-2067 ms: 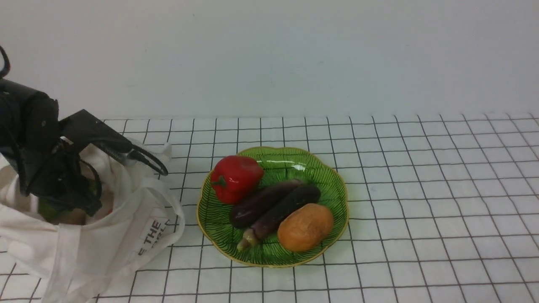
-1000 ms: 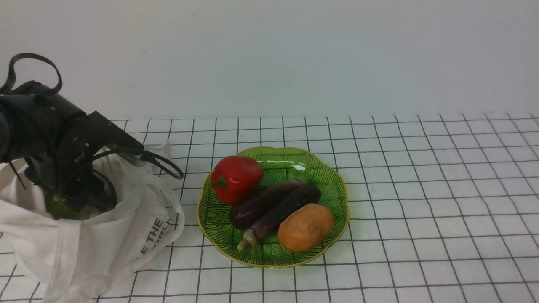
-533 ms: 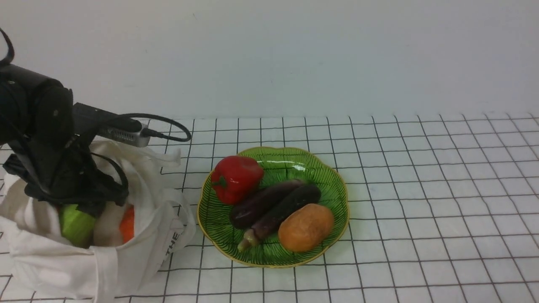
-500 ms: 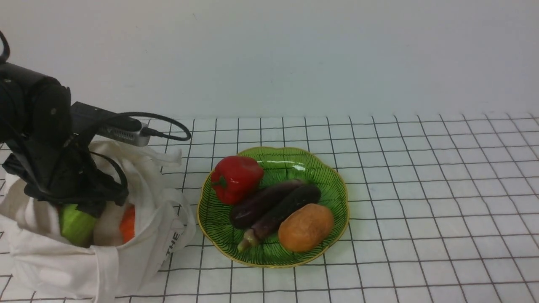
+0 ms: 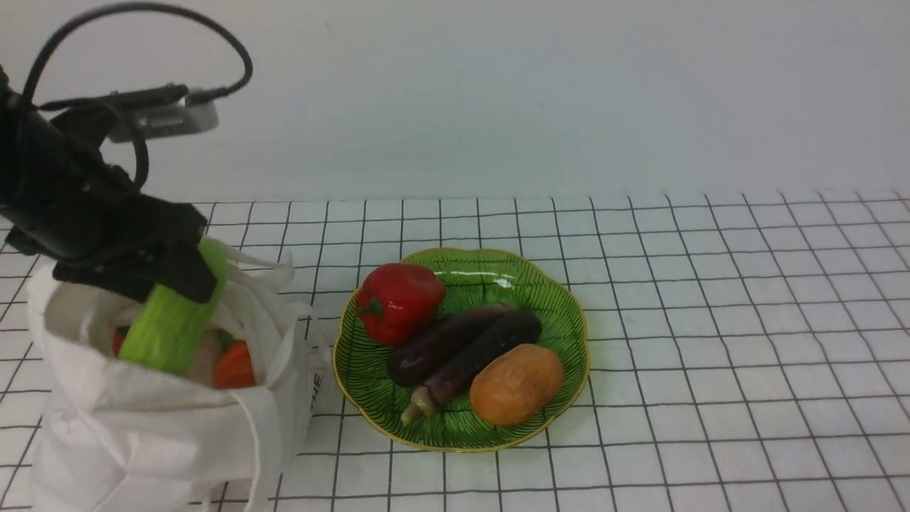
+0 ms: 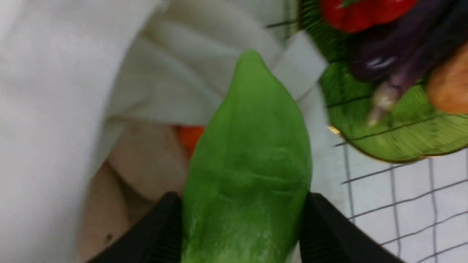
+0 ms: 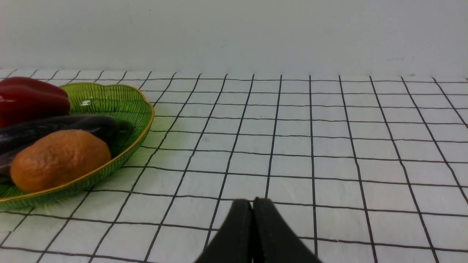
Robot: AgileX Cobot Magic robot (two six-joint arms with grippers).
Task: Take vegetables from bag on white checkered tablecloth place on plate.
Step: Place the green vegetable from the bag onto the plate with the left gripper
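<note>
My left gripper (image 5: 167, 274) is shut on a thick light-green vegetable (image 5: 174, 320), which hangs tilted over the open mouth of the white cloth bag (image 5: 156, 427). In the left wrist view the vegetable (image 6: 248, 164) fills the gap between both black fingers (image 6: 321, 230). Orange vegetables (image 5: 234, 366) and a pale one show inside the bag. The green scalloped plate (image 5: 561, 313) stands to the right of the bag on the white checkered tablecloth (image 5: 711, 320). My right gripper (image 7: 252, 204) is shut and empty, low over the cloth, right of the plate (image 7: 120, 106).
On the plate lie a red bell pepper (image 5: 398, 299), two dark purple eggplants (image 5: 462, 345) and a round orange-brown piece (image 5: 515, 384). A white wall rises behind the table. My left arm's cable (image 5: 142, 43) loops above the bag.
My left gripper has risen out of the bag with the vegetable in it. The bag's mouth has pulled up and shifted, and its lettering has turned partly out of sight.
</note>
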